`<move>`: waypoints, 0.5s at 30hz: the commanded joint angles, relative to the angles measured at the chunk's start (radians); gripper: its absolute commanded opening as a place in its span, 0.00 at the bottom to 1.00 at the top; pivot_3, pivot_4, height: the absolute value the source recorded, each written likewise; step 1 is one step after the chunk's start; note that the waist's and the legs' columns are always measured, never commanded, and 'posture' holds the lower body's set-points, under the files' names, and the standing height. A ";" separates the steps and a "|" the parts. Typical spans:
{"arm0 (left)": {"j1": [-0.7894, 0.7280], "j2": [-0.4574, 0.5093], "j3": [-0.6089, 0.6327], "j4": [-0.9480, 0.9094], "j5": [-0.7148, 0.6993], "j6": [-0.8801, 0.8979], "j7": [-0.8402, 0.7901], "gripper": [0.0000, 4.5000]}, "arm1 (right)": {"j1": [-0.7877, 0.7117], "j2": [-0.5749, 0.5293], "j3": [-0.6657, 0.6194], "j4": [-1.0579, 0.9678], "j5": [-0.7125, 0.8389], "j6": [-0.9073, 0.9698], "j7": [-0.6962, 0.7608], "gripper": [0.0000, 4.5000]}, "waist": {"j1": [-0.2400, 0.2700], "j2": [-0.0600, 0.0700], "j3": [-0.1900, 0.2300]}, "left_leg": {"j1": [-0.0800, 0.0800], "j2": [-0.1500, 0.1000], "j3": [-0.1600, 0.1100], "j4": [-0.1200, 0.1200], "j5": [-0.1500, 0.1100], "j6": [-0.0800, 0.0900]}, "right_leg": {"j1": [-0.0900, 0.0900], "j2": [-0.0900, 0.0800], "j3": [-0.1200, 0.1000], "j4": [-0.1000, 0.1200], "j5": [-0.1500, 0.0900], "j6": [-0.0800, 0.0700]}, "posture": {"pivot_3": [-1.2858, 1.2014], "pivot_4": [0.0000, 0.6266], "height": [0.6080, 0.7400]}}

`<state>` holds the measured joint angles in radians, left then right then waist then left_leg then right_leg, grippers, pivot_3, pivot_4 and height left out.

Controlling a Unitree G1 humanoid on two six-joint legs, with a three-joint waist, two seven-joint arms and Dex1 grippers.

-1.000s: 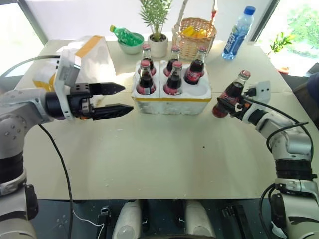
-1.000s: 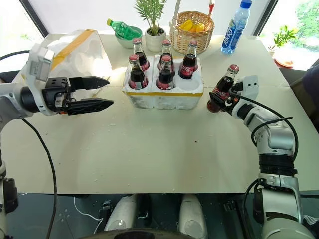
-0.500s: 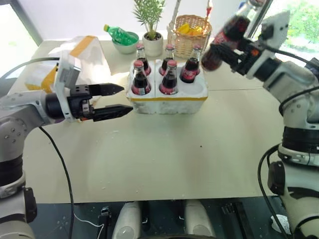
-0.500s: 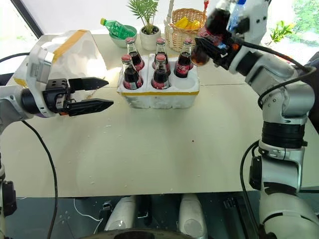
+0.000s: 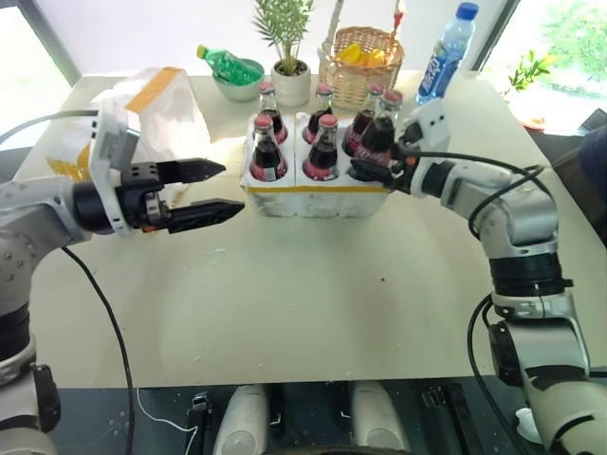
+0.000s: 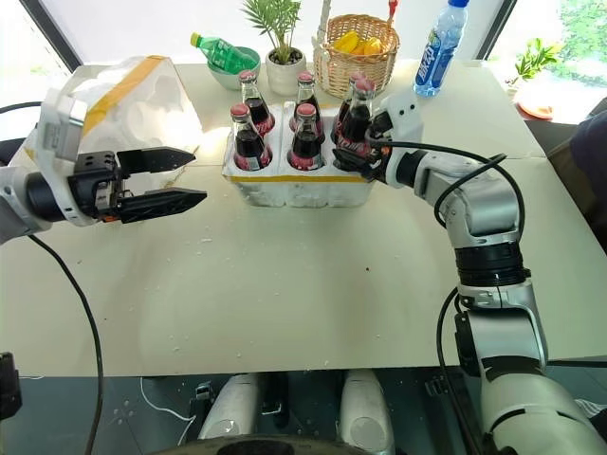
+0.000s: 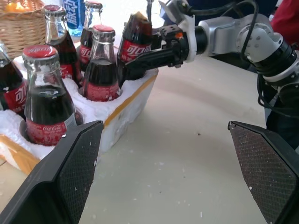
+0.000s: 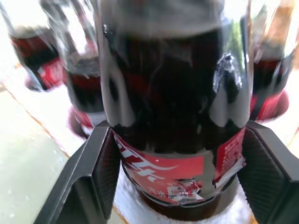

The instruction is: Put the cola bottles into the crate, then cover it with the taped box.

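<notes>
- The crate (image 5: 322, 185) sits toward the far middle of the tabletop (image 5: 313, 303), with five cola bottles (image 5: 267, 152) standing upright in its holes.
- The sixth bottle (image 5: 377, 142) is at the crate's near right hole, its base not yet down in the foam, as the right wrist view shows.
- The right end effector (image 5: 372, 171) reaches in from the right side. Its two black fingers (image 8: 91, 172) stand either side of that bottle's lower body. In the right wrist view both pads press against the glass, so it grips the bottle.
- The left end effector (image 5: 204, 190) hangs above the tabletop just left of the crate, fingers spread wide, with nothing between them.
- The taped box (image 5: 152, 104) rests near the far left corner, behind the left end effector.
- Along the far edge stand a bowl with a green bottle (image 5: 228, 66), a potted plant (image 5: 289, 47), a wicker basket (image 5: 365, 62) and a blue-capped water bottle (image 5: 444, 57).
</notes>
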<state>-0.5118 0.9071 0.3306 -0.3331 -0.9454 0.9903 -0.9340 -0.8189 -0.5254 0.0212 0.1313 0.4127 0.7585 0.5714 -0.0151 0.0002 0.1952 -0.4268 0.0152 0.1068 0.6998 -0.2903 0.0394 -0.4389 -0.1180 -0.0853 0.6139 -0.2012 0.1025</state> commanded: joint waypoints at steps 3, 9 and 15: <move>0.045 0.060 0.091 -0.049 -0.029 -0.001 0.016 1.00 | -0.016 -0.030 -0.038 -0.054 0.016 0.012 0.050 0.99 | 0.001 0.000 0.000 | 0.000 0.000 0.000 0.000 0.000 0.000 | 0.001 0.000 0.000 0.000 0.000 0.000 | 0.52 0.24 1.00; 0.192 0.272 0.323 -0.024 0.003 0.072 -0.053 1.00 | -0.037 -0.289 -0.136 -0.168 0.138 0.105 0.301 0.99 | 0.003 0.000 0.001 | -0.001 0.000 0.000 -0.001 0.000 0.000 | -0.001 0.000 0.000 0.000 0.000 0.000 | 0.52 0.24 1.00; 0.432 0.493 0.454 0.214 0.314 0.089 -0.071 1.00 | -0.024 -0.529 -0.197 -0.160 0.240 0.118 0.581 0.99 | -0.002 0.000 0.001 | 0.002 0.000 0.002 -0.002 0.000 0.000 | -0.001 0.000 0.000 -0.003 -0.001 -0.002 | 0.52 0.24 1.00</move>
<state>-0.0931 1.3758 0.7626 -0.1723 -0.7122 1.0799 -1.0095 -0.8315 -1.0418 -0.1551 0.0007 0.6175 0.8860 1.0985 -0.0167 0.0006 0.1961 -0.4236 0.0158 0.1097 0.6972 -0.2906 0.0390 -0.4400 -0.1183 -0.0851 0.6120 -0.2031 0.0998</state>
